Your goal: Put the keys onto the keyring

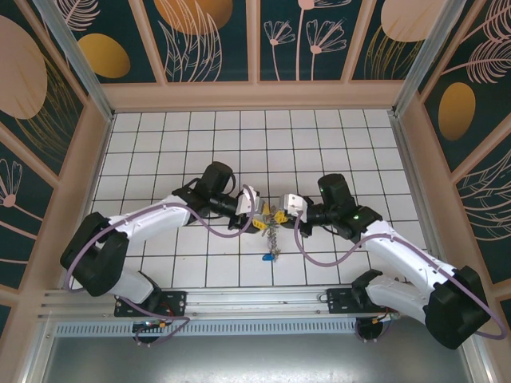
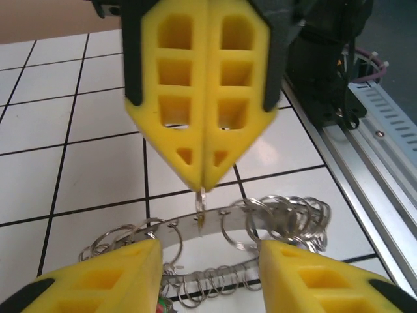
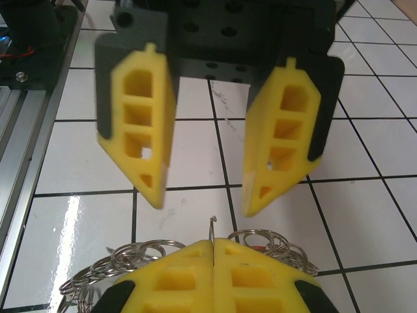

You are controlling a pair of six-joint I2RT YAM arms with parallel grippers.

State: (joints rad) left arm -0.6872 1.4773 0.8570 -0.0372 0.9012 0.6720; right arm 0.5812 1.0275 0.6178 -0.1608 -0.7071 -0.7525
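Keyring of thin silvery metal, strung with many small split rings [image 1: 273,235], sits near the middle of the white tiled floor [image 1: 239,140], between the two grippers. Seen from above, its long axis runs from the gripper tips toward the arm bases, across the line joining the two grippers. A blue-headed key [image 1: 266,258] marks its near end, and a yellow finger of the left gripper sits beside its upper part.

In the left wrist view the keyring [image 2: 260,215] spreads left to right as a flat band with loops bunched at the right. The right gripper [image 2: 203,186] has its yellow pads pressed together on one thin upright loop of it. The right wrist view shows the same pinch [image 3: 214,244], with the wire loop sticking up from the closed tips and rings [image 3: 140,254] fanned out to the left.

The left gripper [image 3: 205,202] faces it with its pads well apart and nothing between them. Its own fingertips [image 2: 146,261] straddle the band without touching it.

Bare tiles stretch toward the far wooden wall [image 1: 255,94]. The aluminium rail [image 1: 255,297] lies closer, on the near side. Both arms flank the keyring left and right.
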